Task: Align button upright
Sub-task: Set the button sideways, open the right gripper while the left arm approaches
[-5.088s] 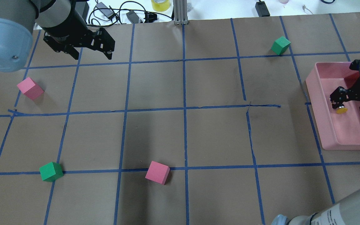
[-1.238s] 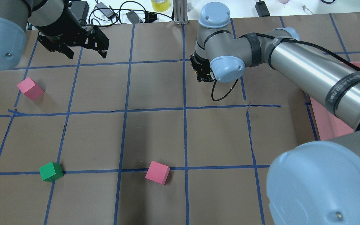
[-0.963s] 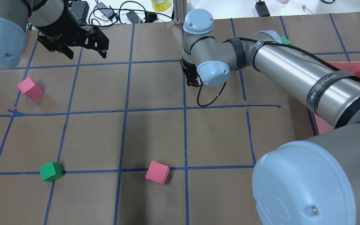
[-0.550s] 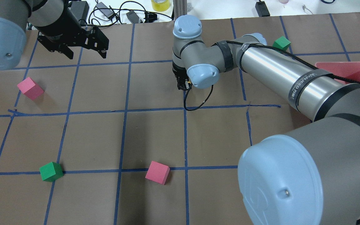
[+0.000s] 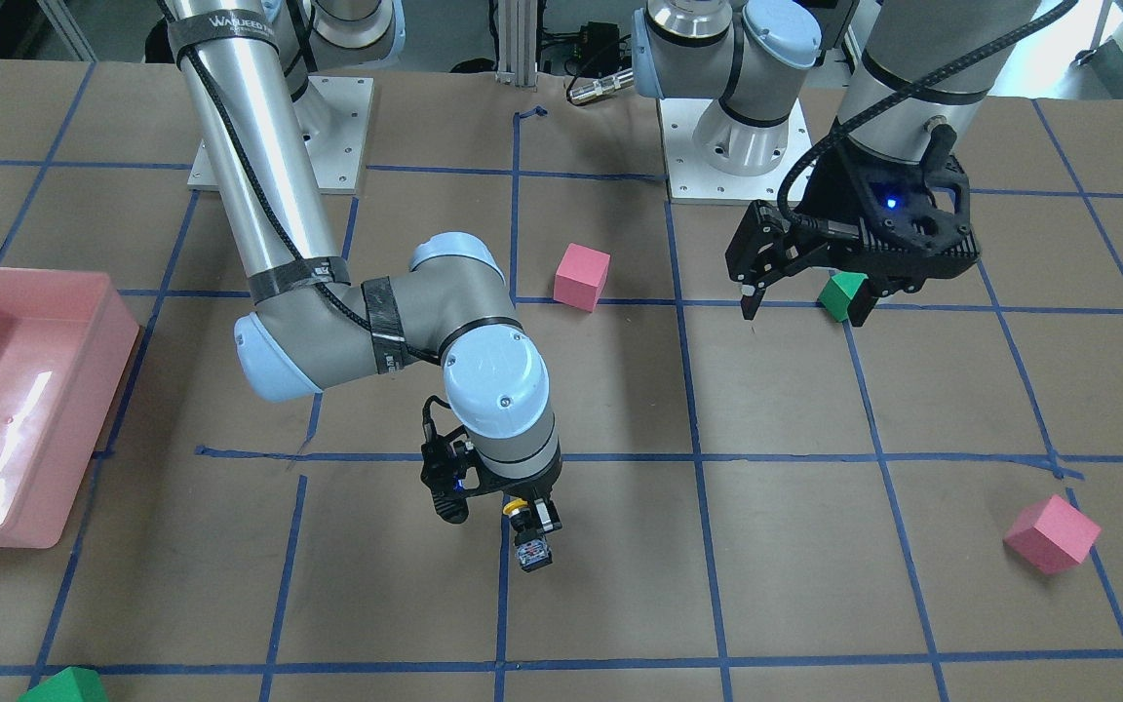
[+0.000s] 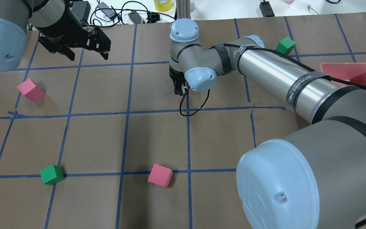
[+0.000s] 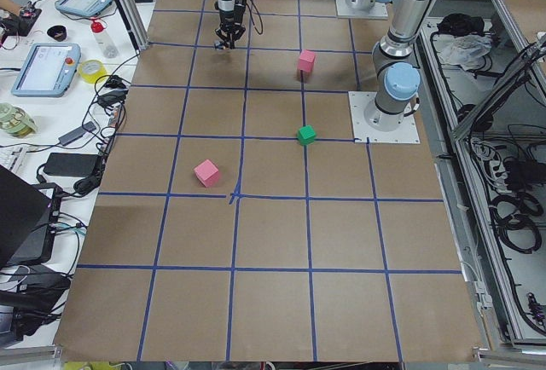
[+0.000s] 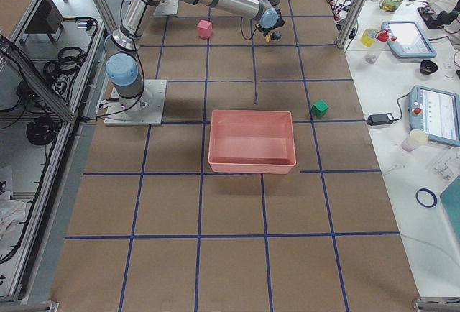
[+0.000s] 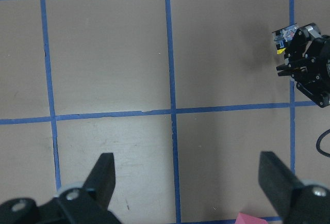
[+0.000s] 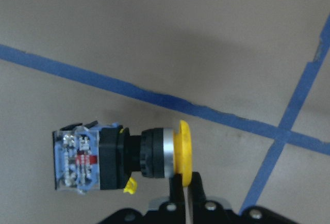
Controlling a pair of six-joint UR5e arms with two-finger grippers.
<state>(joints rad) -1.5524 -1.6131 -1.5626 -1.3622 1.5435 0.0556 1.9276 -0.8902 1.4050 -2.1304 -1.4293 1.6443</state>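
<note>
The button (image 10: 118,157) has a yellow mushroom cap, a black body and a clear, blue-tinted base. My right gripper (image 10: 183,185) is shut on the rim of the cap. The button lies sideways across the fingers, held a little above the brown paper, near a crossing of blue tape lines. In the front view the right gripper (image 5: 513,512) hangs at mid-table with the button's base (image 5: 534,554) sticking out below it. In the overhead view the right gripper (image 6: 179,90) is mostly hidden under its wrist. My left gripper (image 6: 87,56) is open and empty at the far left.
A pink bin (image 6: 361,71) stands at the right edge. Pink cubes (image 6: 30,90) (image 6: 160,175) and green cubes (image 6: 52,174) (image 6: 285,45) lie scattered on the taped grid. Cables and a metal post (image 6: 183,12) are beyond the far edge.
My right arm has carried the button out of the pink bin and leftward to the table's middle. The left arm has barely moved and stays open.
</note>
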